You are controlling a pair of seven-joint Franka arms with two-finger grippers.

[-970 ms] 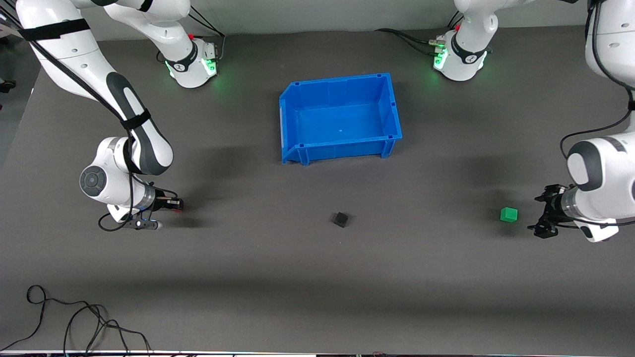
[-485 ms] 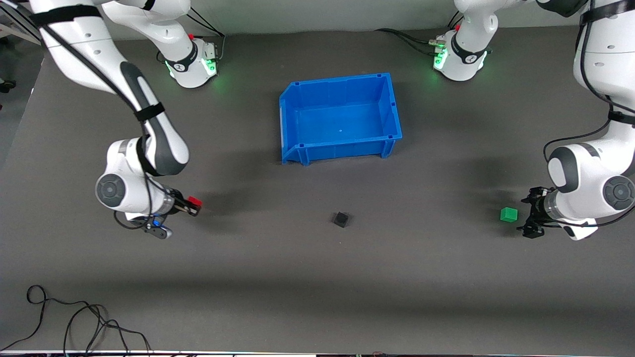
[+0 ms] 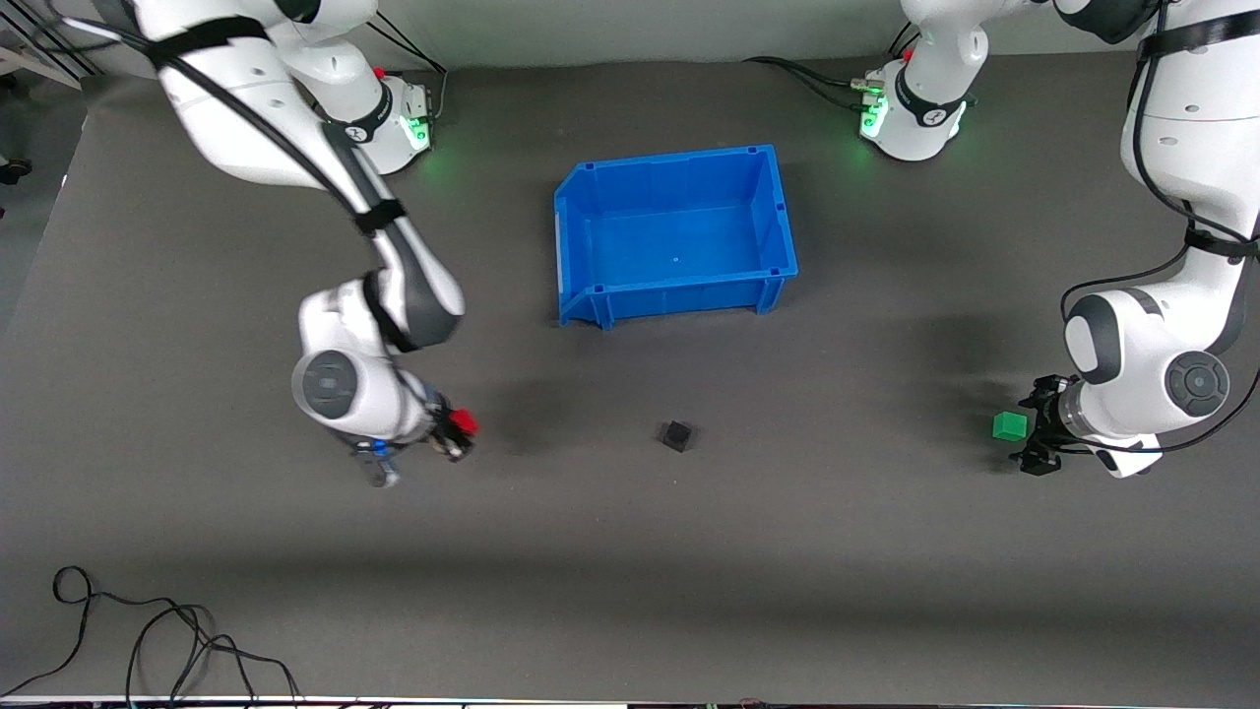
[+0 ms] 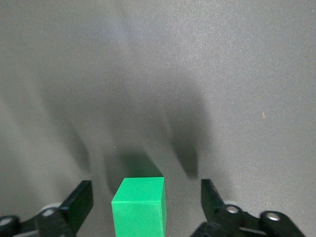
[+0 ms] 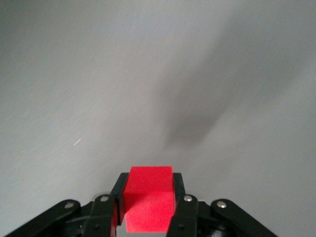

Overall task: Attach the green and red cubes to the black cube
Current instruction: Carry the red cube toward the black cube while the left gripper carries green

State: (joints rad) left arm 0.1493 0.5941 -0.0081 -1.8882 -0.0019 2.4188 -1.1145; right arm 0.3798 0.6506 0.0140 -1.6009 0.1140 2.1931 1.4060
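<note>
On the dark grey matte worktop [image 3: 630,551], the small matte black cube [image 3: 676,435] sits alone, nearer the front camera than the empty blue plastic bin [image 3: 675,232], roughly midway between the 2 arms. Changed in the last second: the right arm has swung in from its end of the worktop toward the middle, carrying the small red plastic cube [image 3: 464,422] with it. The right gripper [image 3: 455,437] is clamped tight on that red cube; its wrist view shows both fingers pressed against the cube's sides [image 5: 148,200]. It now hangs over bare worktop, well apart from the black cube, toward the right arm's end. The left gripper [image 3: 1031,435] has slid up to the small green plastic cube [image 3: 1009,425], which rests on the worktop toward the left arm's end. Its wrist view shows the fingers spread wide, 1 on each side of the green cube [image 4: 139,206], neither touching.

Meaning: red is en route to attach, green looks about to be grasped, nothing joined yet.

Counts: 3 cubes (1 black, 1 red, 1 green), 1 bin, 2 arms, 2 grippers.
</note>
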